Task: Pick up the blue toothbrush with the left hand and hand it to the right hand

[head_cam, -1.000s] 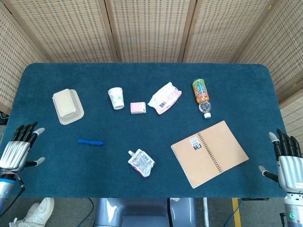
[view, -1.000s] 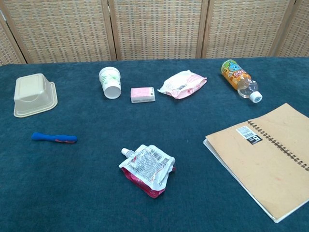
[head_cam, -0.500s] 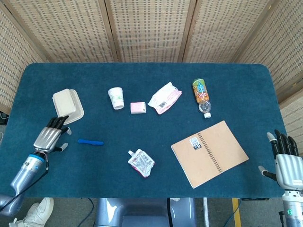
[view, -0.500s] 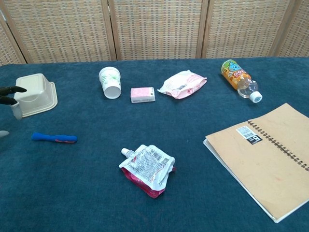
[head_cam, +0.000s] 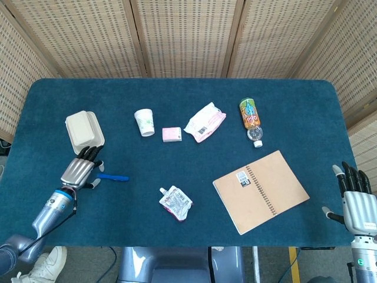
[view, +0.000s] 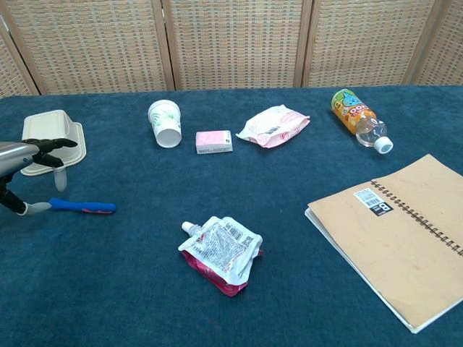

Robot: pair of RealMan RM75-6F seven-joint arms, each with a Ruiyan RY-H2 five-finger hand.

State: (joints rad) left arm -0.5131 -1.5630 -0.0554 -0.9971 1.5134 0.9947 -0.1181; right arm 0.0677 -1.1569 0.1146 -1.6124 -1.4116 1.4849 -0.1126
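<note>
The blue toothbrush [head_cam: 114, 177] [view: 83, 207] lies flat on the blue table cloth, left of centre. My left hand [head_cam: 79, 170] [view: 29, 155] hovers just left of its handle end, fingers spread and holding nothing; in the chest view one fingertip sits beside the toothbrush's left end. My right hand [head_cam: 355, 197] stays at the table's right edge, fingers straight and apart, empty, seen only in the head view.
A beige lidded box [head_cam: 83, 132] [view: 51, 137] sits just beyond my left hand. A paper cup [head_cam: 144, 122], pink packet [head_cam: 171, 134], wipes pack [head_cam: 205, 122], bottle [head_cam: 251, 119], notebook [head_cam: 260, 190] and crumpled pouch [head_cam: 175, 202] lie across the table.
My left hand has travelled from the table's left edge rightward and inward to the toothbrush's left end. The right hand has barely moved. The toothbrush has not shifted.
</note>
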